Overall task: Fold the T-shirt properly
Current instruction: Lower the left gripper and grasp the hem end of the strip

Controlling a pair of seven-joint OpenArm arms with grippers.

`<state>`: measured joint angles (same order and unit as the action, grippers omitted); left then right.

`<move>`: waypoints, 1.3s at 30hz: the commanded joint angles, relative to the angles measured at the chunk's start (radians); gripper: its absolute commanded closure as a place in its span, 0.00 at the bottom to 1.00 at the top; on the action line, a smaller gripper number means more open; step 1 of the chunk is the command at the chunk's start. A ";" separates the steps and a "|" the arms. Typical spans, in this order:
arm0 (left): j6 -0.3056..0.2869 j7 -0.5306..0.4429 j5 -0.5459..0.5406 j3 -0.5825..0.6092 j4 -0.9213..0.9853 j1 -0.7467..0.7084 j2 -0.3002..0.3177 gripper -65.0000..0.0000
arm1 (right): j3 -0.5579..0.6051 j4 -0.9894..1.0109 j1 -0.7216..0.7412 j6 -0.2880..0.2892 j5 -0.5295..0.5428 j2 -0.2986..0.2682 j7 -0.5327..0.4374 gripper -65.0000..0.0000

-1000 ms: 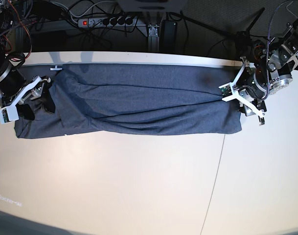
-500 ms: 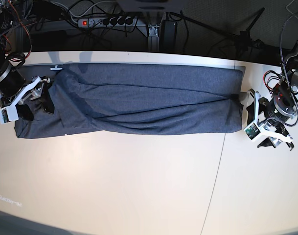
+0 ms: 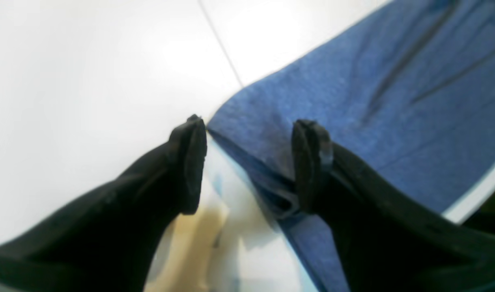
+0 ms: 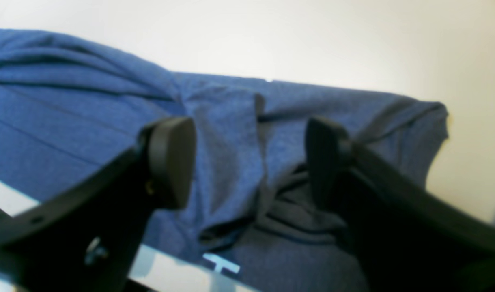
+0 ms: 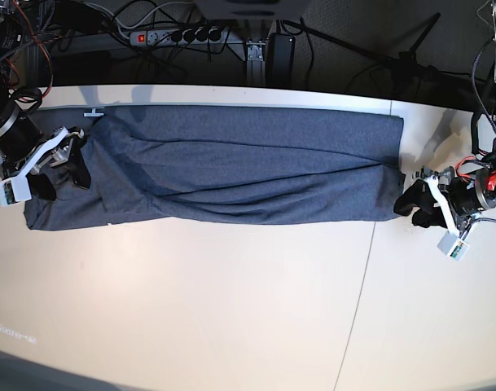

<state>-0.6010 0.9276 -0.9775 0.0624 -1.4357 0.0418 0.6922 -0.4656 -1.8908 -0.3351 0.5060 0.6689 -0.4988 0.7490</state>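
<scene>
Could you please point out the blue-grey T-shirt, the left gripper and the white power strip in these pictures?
Blue-grey cotton T-shirt point(image 5: 248, 163): base view, middle of the cloth.
Left gripper point(image 3: 247, 162): left wrist view, midway between its black fingertips.
White power strip point(image 5: 178, 36): base view, middle of its socket row.

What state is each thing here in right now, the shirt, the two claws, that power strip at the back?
T-shirt: folded into a long band, lying flat across the table, creased, held by neither claw.
Left gripper: open, at the shirt's end, one finger over the cloth.
Right gripper: open, jaws astride the bunched sleeve end.
Power strip: switch lit red.
</scene>
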 commanded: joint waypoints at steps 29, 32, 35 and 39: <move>-0.097 0.048 -0.214 -0.012 0.160 0.047 -0.068 0.44 | -0.012 0.044 0.005 0.021 0.023 -0.019 -0.019 0.35; -0.097 0.048 -0.215 -0.012 0.160 0.064 -0.069 0.47 | -0.012 0.044 0.005 0.021 0.023 -0.019 -0.019 0.35; -0.097 0.043 -0.204 -0.012 0.160 0.086 -0.069 0.74 | -0.012 0.044 0.005 0.021 0.023 -0.019 -0.019 0.35; -0.097 0.017 -0.176 -0.012 0.160 0.091 -0.068 1.00 | -0.012 0.044 0.005 0.021 0.023 -0.019 -0.019 0.35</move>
<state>-0.6586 0.9646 -1.1370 0.0586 -1.2629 0.1135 0.6041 -0.4656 -1.8332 -0.3355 0.5064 0.6773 -0.4984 0.7494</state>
